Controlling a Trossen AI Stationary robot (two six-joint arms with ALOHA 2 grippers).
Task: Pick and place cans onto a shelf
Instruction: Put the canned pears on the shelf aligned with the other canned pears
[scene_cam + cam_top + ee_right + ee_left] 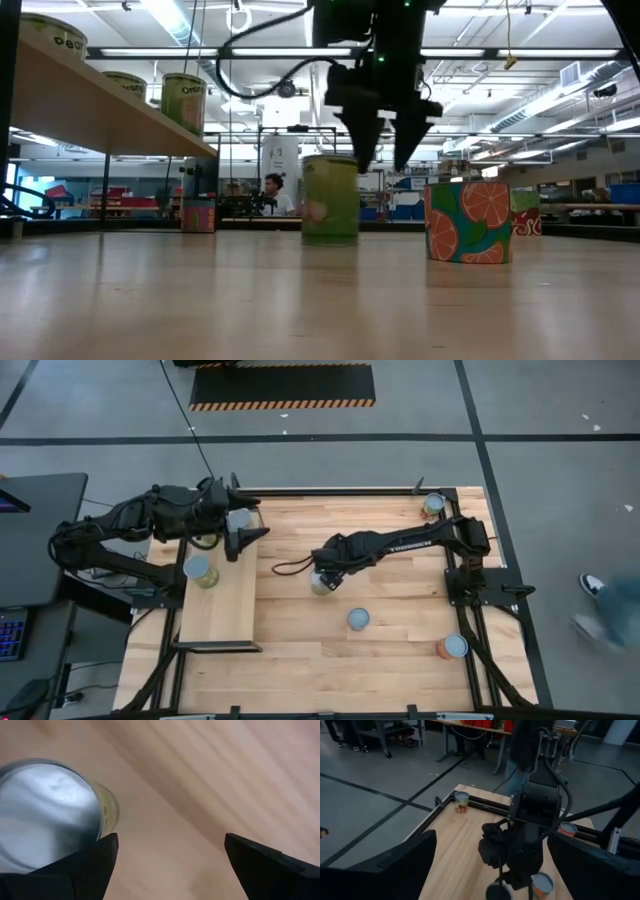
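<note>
Plank tabletop (400, 610), right hand (322, 582) spread wide, empty, just above green can (330, 200), left hand (240, 532) wide too.

1. Grey concrete floor (90, 415) all round, crossed by dark tape lines (300, 438).
2. Black mat with orange-and-black hazard edging (282, 387) beyond the desk's far side.
3. Long fluorescent ceiling lights (560, 98) over an open workshop hall.
4. Seated person (272, 192) far back among benches.
5. Dark side desk (35, 535) at left; someone's shoe (592, 584) at right.
</note>
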